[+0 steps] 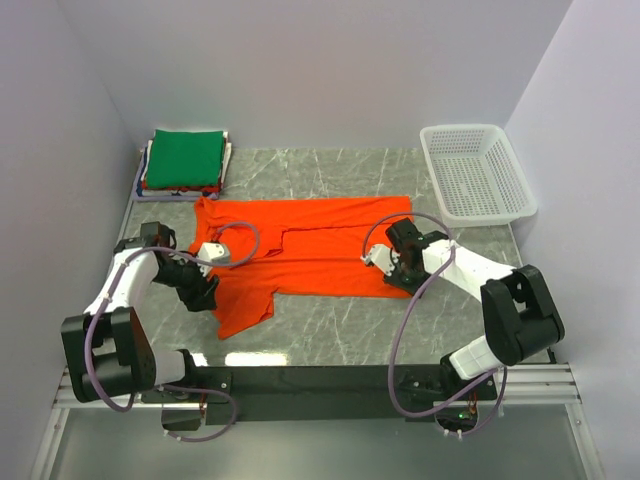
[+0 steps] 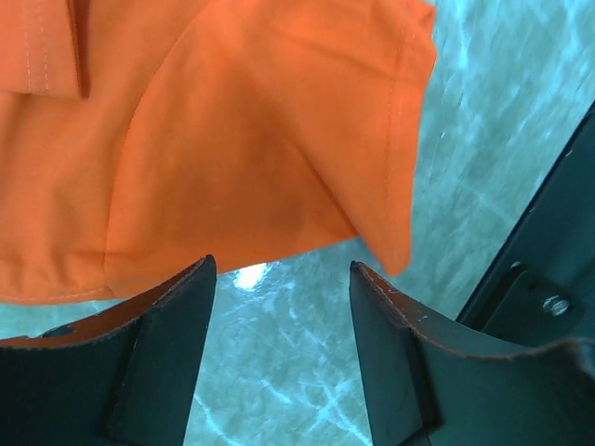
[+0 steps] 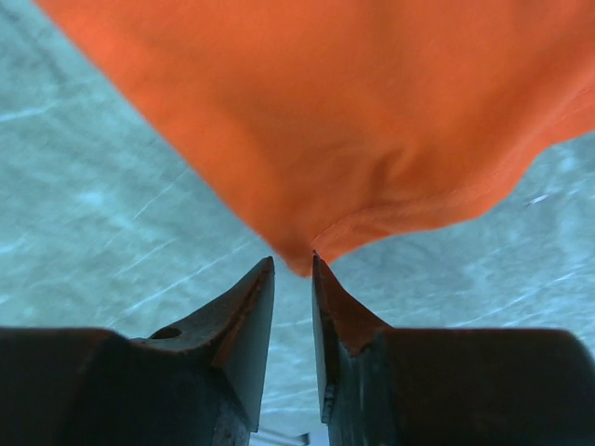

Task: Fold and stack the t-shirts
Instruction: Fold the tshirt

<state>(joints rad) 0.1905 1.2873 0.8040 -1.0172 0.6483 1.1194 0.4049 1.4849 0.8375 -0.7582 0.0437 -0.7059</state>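
A folded stack of t-shirts (image 1: 183,165), green on top, sits at the counter's (image 1: 340,335) far left corner. The left fingers (image 2: 172,325) stand wide apart with nothing between them — the hem of the orange t-shirt (image 1: 310,245) lies just ahead of their tips. That shirt lies spread across the counter's middle. At its right edge the right fingers (image 3: 242,316) leave only a narrow gap — a cloth corner sits right at their tips. A white basket (image 1: 470,185) stands at the far right.
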